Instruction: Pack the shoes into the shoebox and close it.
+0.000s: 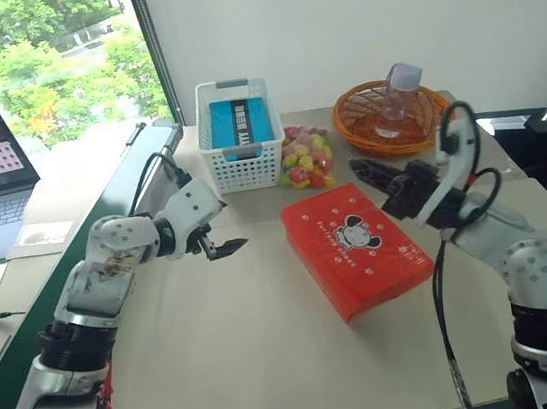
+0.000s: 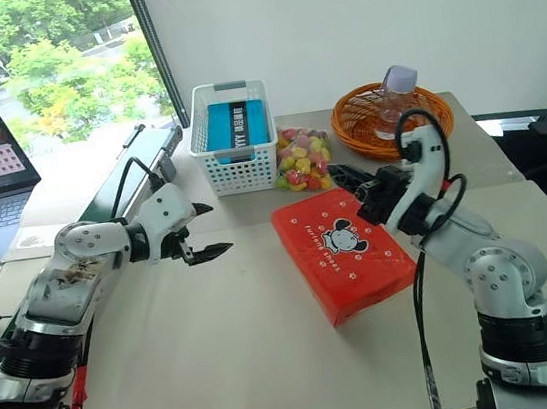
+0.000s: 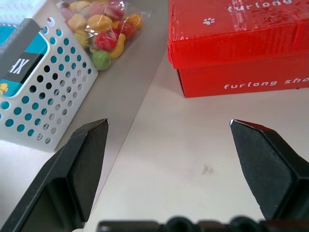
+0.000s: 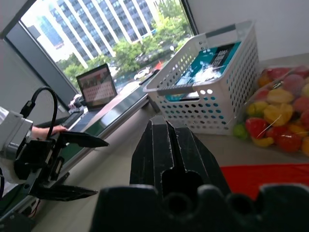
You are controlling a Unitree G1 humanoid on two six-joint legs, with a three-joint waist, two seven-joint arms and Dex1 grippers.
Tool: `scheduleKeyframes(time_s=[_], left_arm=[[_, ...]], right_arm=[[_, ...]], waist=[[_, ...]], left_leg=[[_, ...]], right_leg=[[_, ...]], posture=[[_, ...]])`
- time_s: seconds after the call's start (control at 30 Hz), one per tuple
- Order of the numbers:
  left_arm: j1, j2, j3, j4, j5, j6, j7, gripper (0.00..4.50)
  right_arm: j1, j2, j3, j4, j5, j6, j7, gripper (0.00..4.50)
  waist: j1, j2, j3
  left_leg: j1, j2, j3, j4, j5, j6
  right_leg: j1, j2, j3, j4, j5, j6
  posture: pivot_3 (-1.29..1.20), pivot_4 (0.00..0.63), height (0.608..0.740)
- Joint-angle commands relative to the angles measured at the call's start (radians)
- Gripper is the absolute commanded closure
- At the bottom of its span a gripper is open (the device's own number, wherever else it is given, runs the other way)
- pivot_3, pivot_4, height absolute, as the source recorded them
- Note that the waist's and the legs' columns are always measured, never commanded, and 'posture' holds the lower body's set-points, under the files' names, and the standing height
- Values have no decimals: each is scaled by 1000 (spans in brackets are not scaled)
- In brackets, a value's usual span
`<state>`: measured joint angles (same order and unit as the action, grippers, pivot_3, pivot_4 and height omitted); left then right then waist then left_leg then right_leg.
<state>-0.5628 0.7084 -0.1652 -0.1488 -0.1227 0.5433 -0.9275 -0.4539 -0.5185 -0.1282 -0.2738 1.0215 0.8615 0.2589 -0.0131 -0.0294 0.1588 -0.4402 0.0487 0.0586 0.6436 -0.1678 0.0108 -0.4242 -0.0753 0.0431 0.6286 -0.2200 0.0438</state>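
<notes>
Sitting lid-up mid-table, shoebox [image 1: 357, 247] looked closed, right of the white basket [image 1: 237, 134]. Left gripper [image 1: 220, 242] hung spread wide, empty, left of it; right gripper [image 1: 376, 175] clenched, empty, over its far edge. Light, stiff cardboard, likely; pinch the long sides.

shoebox [image 1: 358, 248]: red cardboard, glossy tape on lid
basket [image 1: 237, 134]: white perforated plastic
worktop [image 1: 242, 350]: smooth matt beige
bowl [image 1: 390, 116]: orange woven wicker
sweets bag [image 1: 305, 156]: clear shiny film
</notes>
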Motion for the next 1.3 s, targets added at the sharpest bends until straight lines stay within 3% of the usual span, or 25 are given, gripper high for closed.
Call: scheduleKeyframes(time_s=[0.03,0.4,0.57,0.77,0.93,1.2,1.3], left_arm=[[28,5,46,-83,-11,40,42,220],[85,2,67,-168,-41,88,77,220],[68,-12,52,-164,-54,84,82,220],[48,-35,46,-165,-84,77,55,220],[20,-89,84,-165,-141,79,75,220],[-20,-121,71,-168,-208,43,22,220],[-39,-117,51,-106,-170,-3,24,220]], right_arm=[[-29,15,92,27,-62,73,4,4463],[91,85,173,51,-174,75,78,4463],[133,87,242,64,-320,26,78,4463],[107,91,114,-62,-219,31,147,4463],[29,-16,-45,-162,-227,-54,194,3063],[33,-236,-78,-289,-301,-141,348,265],[65,-258,-91,-300,-286,-134,377,75]], waist=[[0,0,0],[0,-1,0],[-1,-3,-1],[1,-6,-2],[2,-6,-2],[-1,-6,-2],[1,-6,-2]], left_leg=[[0,0,0,0,0,0],[-2,0,-1,0,0,0],[0,0,-1,1,0,0],[0,0,0,2,0,0],[-1,0,0,2,0,0],[-1,0,0,0,0,0],[-1,0,-1,1,0,0]], right_leg=[[0,0,0,0,0,0],[0,0,-1,0,0,1],[1,0,-1,0,0,2],[1,0,-1,0,-1,1],[0,0,-1,0,0,2],[0,0,-1,0,-1,1],[0,0,-1,0,-1,1]], posture=[[0,150,740],[0,150,740],[0,150,740],[0,150,740],[0,150,740],[0,150,740],[0,150,740]])
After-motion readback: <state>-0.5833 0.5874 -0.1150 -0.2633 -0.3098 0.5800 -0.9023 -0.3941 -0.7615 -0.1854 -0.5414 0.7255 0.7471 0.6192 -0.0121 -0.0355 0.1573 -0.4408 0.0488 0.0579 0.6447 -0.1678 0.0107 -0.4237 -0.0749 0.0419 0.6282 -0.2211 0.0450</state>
